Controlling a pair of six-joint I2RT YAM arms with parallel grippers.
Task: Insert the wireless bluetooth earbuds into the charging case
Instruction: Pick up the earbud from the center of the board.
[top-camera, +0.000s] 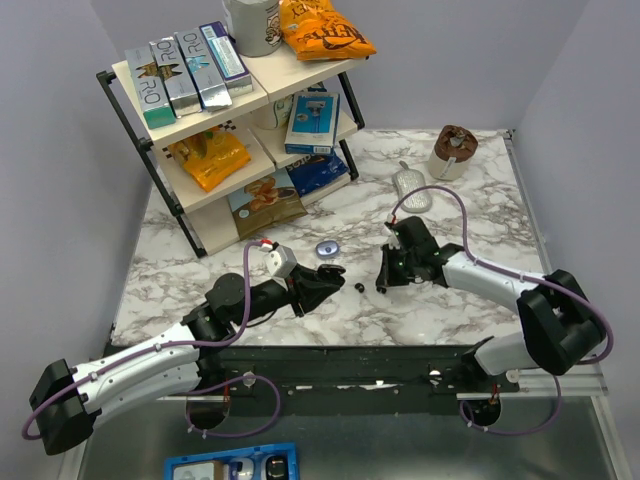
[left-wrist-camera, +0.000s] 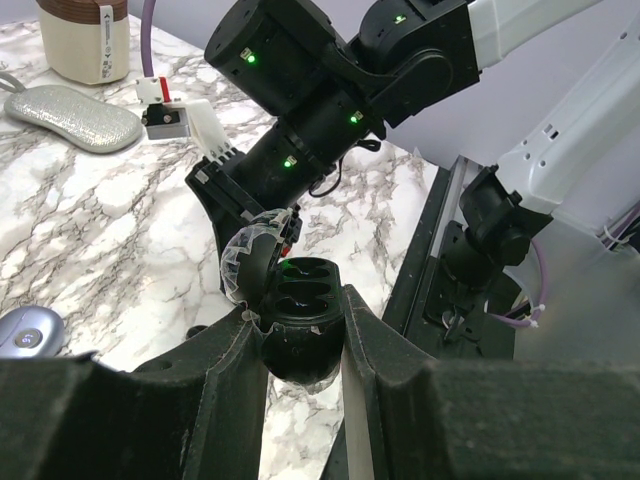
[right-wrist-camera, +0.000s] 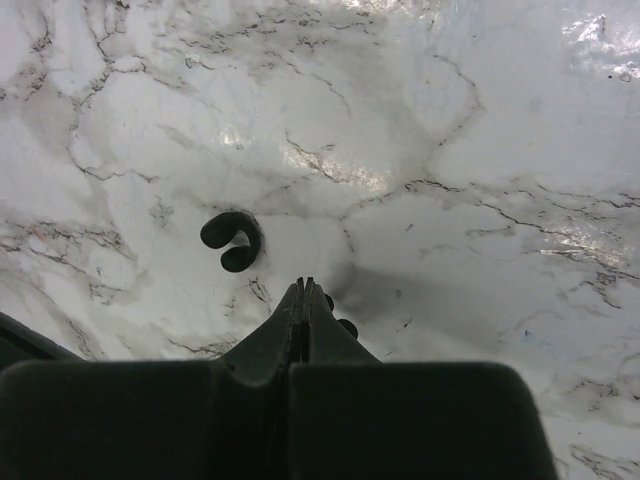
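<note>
Left hand: clenched on the charging case, its two fingers pressed against the case's sides, opened only as far as the case is wide. Case is black, rounded, glossy plastic. Its clear, domed lid is flipped up and back, and two dark oval wells show in the open top. From above, this hand holds the case over the middle of the counter, which is white marble with grey veins and a polished sheen. Right hand: fingers pressed flat together, only a thin seam between them, tips down at the counter. A small dark lump sits just beside the tips; cannot tell whether it is pinched or what it is. One earbud, black, smooth and curled like a C, lies loose on the marble near those tips. In the top view this earbud sits between the two hands, with the right hand just beside it.
</note>
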